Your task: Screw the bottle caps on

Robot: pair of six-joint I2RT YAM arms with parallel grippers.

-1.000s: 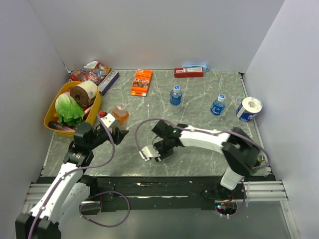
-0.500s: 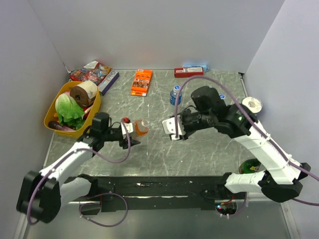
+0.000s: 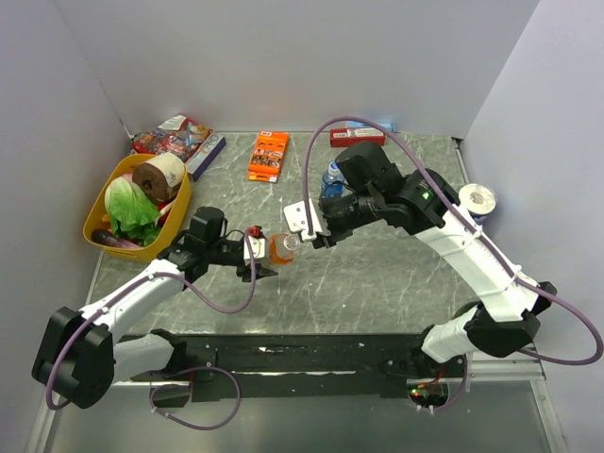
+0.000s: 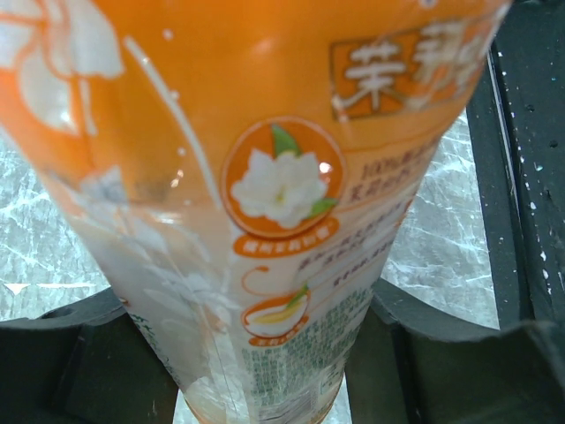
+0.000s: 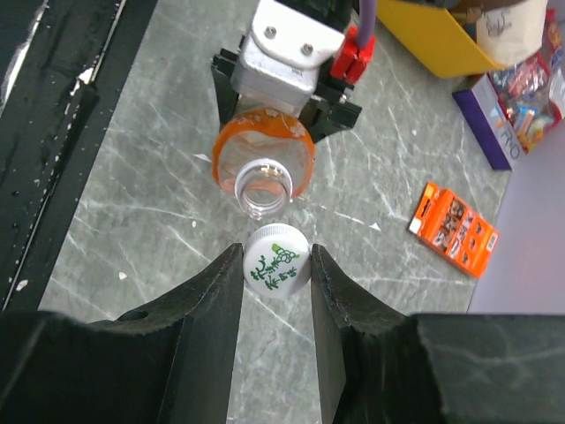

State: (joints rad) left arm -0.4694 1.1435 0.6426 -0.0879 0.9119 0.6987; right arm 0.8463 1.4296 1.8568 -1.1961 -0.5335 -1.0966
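My left gripper (image 3: 269, 253) is shut on the bottle with orange liquid (image 3: 280, 248) and holds it tilted above the table; its label fills the left wrist view (image 4: 265, 194). The bottle's neck (image 5: 265, 183) is open. My right gripper (image 5: 276, 261) is shut on the whitish cap (image 5: 276, 259) with green print, held just beside and above the neck, not touching it. In the top view this gripper (image 3: 294, 236) sits right of the bottle. One blue-label bottle (image 3: 331, 176) shows behind the right arm; the other is hidden.
A yellow basket (image 3: 101, 203) with lettuce and a roll stands at the left. An orange box (image 3: 268, 156), snack packs (image 3: 177, 139) and a red box (image 3: 357, 137) lie along the back. A paper roll (image 3: 476, 200) stands at the right.
My right gripper has moved up with the whitish cap, above the bottle's neck. My left gripper has shifted the orange bottle slightly right.
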